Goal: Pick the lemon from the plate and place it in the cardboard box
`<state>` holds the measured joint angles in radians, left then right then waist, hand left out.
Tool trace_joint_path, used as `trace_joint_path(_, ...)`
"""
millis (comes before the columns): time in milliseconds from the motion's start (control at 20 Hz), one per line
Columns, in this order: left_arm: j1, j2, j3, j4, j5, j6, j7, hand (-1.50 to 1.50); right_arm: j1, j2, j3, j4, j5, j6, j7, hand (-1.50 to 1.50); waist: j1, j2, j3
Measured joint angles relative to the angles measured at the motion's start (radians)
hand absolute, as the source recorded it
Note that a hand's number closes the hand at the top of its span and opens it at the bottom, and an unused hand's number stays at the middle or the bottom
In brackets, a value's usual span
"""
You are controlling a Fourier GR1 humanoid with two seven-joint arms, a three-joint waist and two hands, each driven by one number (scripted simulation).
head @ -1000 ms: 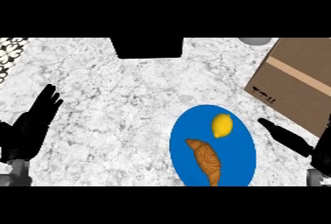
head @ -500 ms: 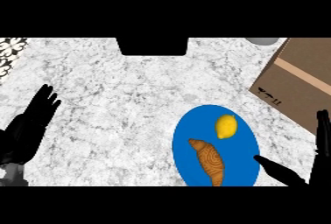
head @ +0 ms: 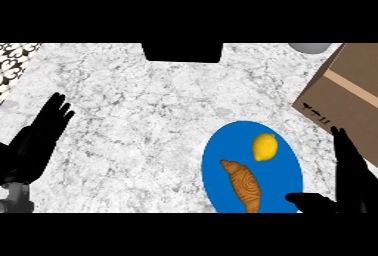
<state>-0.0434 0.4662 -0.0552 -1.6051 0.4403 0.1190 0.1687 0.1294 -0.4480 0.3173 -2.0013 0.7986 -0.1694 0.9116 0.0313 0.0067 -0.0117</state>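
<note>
R hand was spread, fingers straight, thumb over the blue plate edge. Lemon lay on plate just left of its fingers, croissant beside; cardboard box beyond fingertips. L hand rested open, well apart.

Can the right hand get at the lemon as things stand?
Probably yes. The right hand is open just beside the plate, and the lemon lies on its near side with nothing over it; the croissant lies apart, lower left.

The left hand is held open at the left edge; the right hand is spread, thumb out.
</note>
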Motion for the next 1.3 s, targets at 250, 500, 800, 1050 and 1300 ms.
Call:
trace_joint_path(250, -0.006, -0.003, 0.006, 0.011, 0.004, -0.012, 0.002, 0.00, -0.179, 0.094, 0.028, 0.004, -0.020, 0.191, 0.200, -1.50, 0.005, -0.001, 0.005)
trace_joint_path(500, 0.008, -0.016, 0.001, -0.007, -0.010, 0.001, 0.007, 0.00, -0.304, 0.187, 0.027, 0.050, -0.027, 0.275, 0.276, -1.50, -0.004, -0.005, 0.008)
trace_joint_path(800, 0.019, -0.022, 0.017, -0.011, -0.013, 0.000, 0.010, 0.00, -0.339, 0.249, 0.006, 0.095, -0.039, 0.336, 0.284, -1.50, -0.019, -0.007, 0.009)
trace_joint_path(1050, 0.021, -0.026, 0.033, -0.001, -0.012, -0.014, 0.005, 0.00, -0.386, 0.314, -0.004, 0.153, -0.008, 0.363, 0.289, -1.50, -0.023, -0.007, 0.010)
trace_joint_path(1300, 0.031, -0.025, 0.053, -0.005, -0.015, -0.035, 0.006, 0.00, -0.408, 0.354, -0.014, 0.169, 0.036, 0.379, 0.275, -1.50, -0.026, -0.008, 0.011)
